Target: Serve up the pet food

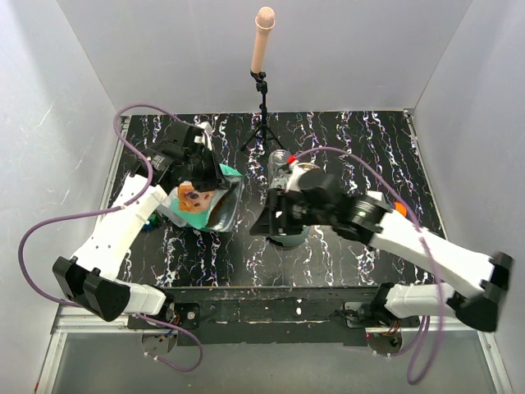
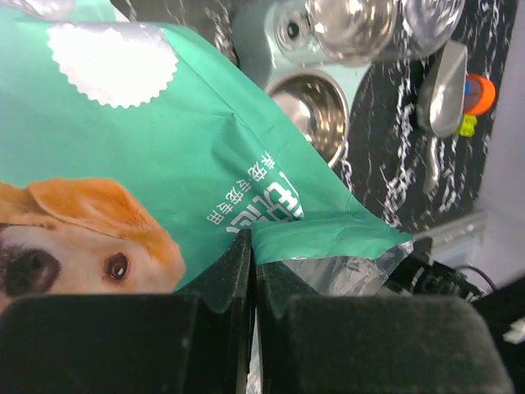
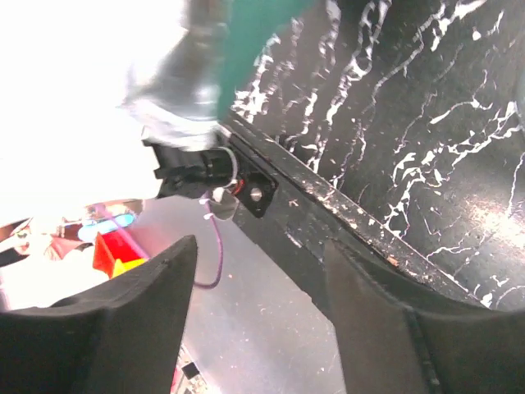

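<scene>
The teal-green pet food bag (image 1: 215, 199) with a dog picture lies tilted at the left of the table. It fills the left wrist view (image 2: 164, 164). My left gripper (image 1: 205, 167) is shut on the bag's upper edge (image 2: 253, 246). Brown kibble shows through the bag's clear side. A steel bowl (image 2: 310, 103) sits in a pale feeder stand beyond the bag. In the top view the bowl (image 1: 289, 240) is mostly hidden under my right gripper (image 1: 268, 217). The right gripper is open and empty (image 3: 258, 254), facing the table's front edge.
A clear water bottle (image 2: 353, 25) stands on the feeder. A grey scoop (image 2: 443, 86) and an orange-and-green toy (image 2: 477, 97) lie to the right. A microphone stand (image 1: 262, 90) stands at the back. Coloured blocks (image 3: 111, 254) lie near the left arm.
</scene>
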You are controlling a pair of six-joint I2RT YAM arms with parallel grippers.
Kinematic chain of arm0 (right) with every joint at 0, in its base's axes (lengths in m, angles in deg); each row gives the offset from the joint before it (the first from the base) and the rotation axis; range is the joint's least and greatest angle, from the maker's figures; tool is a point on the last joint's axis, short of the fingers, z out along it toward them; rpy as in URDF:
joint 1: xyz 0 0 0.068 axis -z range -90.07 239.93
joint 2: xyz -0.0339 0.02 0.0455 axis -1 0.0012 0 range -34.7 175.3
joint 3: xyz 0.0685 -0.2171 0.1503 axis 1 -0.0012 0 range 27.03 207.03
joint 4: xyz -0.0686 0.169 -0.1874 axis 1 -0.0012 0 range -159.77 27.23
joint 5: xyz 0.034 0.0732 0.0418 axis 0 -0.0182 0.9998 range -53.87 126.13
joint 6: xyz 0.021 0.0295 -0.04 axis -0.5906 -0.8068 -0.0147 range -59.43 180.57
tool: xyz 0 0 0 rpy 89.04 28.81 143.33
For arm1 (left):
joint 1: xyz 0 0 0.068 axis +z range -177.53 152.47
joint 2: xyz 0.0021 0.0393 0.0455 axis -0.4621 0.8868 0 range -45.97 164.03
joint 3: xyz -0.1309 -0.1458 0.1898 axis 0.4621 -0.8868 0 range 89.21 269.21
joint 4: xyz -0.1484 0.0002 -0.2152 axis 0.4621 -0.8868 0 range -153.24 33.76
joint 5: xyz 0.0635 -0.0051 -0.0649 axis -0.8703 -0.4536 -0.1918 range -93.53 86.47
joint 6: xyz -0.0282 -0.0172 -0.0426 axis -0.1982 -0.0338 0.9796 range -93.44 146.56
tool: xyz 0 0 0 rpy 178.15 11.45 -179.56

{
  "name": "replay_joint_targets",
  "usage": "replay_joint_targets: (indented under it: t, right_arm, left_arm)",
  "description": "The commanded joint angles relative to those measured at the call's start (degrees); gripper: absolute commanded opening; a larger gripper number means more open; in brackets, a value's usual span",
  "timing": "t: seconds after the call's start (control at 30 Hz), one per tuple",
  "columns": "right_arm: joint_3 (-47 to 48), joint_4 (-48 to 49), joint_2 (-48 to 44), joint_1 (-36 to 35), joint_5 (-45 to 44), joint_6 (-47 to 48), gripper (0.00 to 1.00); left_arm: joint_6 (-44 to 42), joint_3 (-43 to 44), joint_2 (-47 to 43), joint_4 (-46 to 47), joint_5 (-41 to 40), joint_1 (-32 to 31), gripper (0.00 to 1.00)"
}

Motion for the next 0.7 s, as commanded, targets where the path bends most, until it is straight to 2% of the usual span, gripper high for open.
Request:
replay_joint_targets:
  t: [0.0, 0.03, 0.13, 0.3, 0.5, 0.67]
  right_arm:
    - [-0.2, -3.9, -8.3, 0.1, -2.8, 1.5, 0.80]
    - [0.3, -2.8, -7.9, 0.1, -3.3, 1.2, 0.84]
    - [2.3, -1.1, -3.5, 0.2, -6.2, -0.9, 0.86]
    - [14.4, -7.6, 6.2, 0.1, -10.0, -0.9, 0.87]
    - [19.6, -15.1, 12.8, 0.0, -18.9, -6.6, 0.80]
    - [25.0, -13.1, 18.7, 0.0, -20.7, -4.2, 0.67]
  left_arm:
    - [4.2, -5.6, -3.2, 5.2, 6.4, 0.3, 0.00]
    - [4.5, -5.7, -3.3, 5.7, 7.9, 0.2, 0.00]
    - [4.5, -3.9, -2.1, 5.5, 12.1, 0.2, 0.00]
    - [2.4, -0.3, -0.1, 2.7, 13.8, -0.1, 0.00]
    - [4.6, 1.4, 1.8, 1.3, 12.6, -0.1, 0.00]
    - [4.9, 3.4, 2.1, 0.6, 7.3, -0.1, 0.00]
